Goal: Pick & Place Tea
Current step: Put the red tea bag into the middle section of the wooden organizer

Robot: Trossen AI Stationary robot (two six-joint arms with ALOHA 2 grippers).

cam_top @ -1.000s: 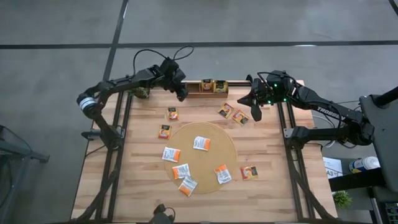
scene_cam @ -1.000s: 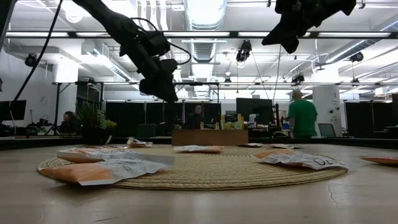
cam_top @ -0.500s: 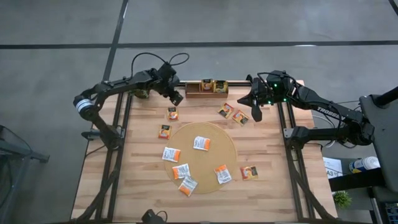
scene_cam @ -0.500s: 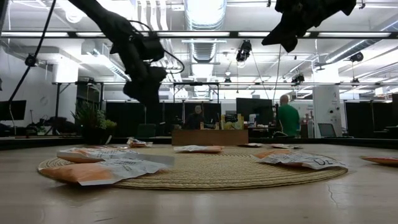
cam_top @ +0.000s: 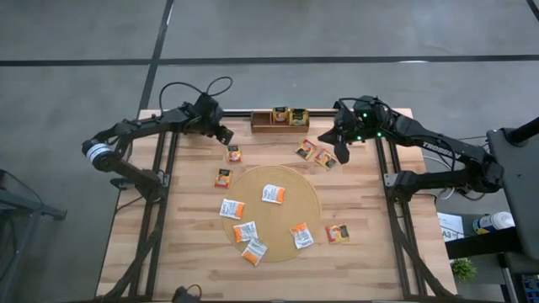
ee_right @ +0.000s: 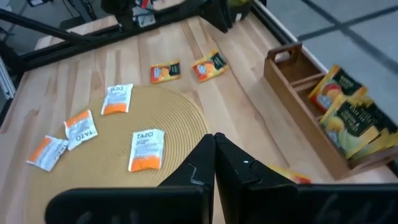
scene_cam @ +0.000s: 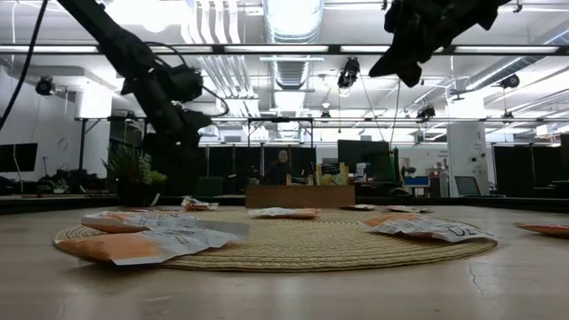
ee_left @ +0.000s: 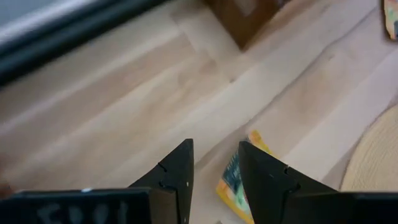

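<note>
Presently left gripper (cam_top: pixel 226 137), part open and empty, hovers above an orange tea sachet (cam_top: pixel 233 153), seemingly lining up; right gripper (cam_top: pixel 341 155) waits shut, empty.

Pale wood table (cam_top: pixel 194 252), woven mat (cam_top: pixel 290 202), seemingly paper sachets (cam_top: pixel 272 194)

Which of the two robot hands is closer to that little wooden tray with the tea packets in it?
The left gripper looks slightly nearer, just off the wooden tray's empty end. The right gripper hangs past the other end, over the loose sachets.

High: overhead. Low: tabletop-level. Both share mat (cam_top: pixel 271 205).
</note>
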